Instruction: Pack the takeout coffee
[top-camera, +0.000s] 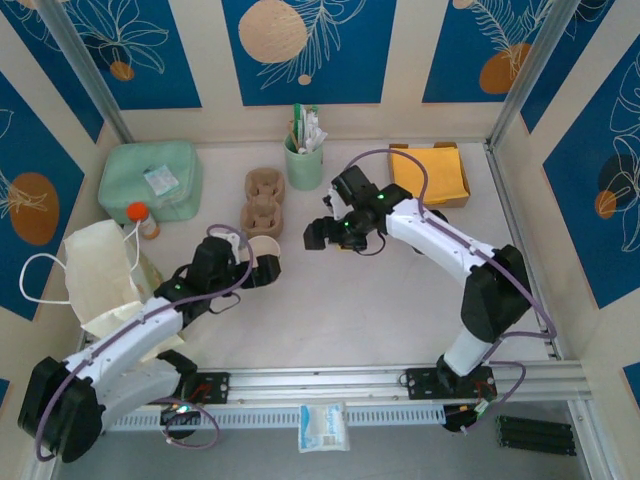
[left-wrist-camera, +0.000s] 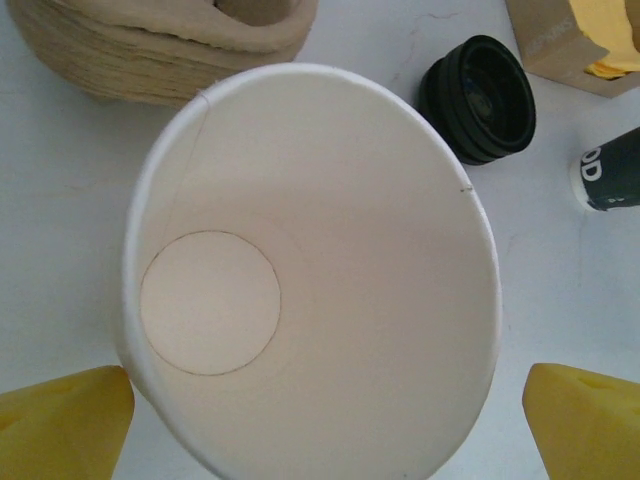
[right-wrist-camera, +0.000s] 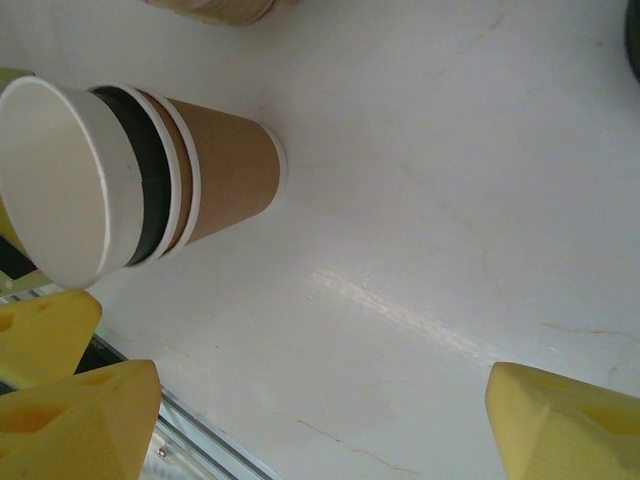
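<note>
- takeout coffee cup (left-wrist-camera: 330, 250): white paper, inside and out. It appears to be standing upright on the table (top-camera: 380, 300), near the pulp cup carrier (top-camera: 263, 200). Its mouth is facing the left wrist camera and its bare white base is showing, so it is looking empty.
- black lid (left-wrist-camera: 478, 98): resting on the table apart from the cup, not fitted.
- left gripper (left-wrist-camera: 322, 400): jaws are standing wide and straddling the cup's rim. One finger is lying close against the wall and the other is standing clear, so nothing is being grasped.
- right gripper (right-wrist-camera: 325, 420): jaws are released, hovering over bare table beside the cup and holding nothing.
- pulp cup carrier: its hollows are sitting empty.
- Progress: judged to be at an early stage. Nothing is looking packed. The lid is waiting to be fitted and the cup is waiting to be placed, probably in a carrier hollow.
</note>
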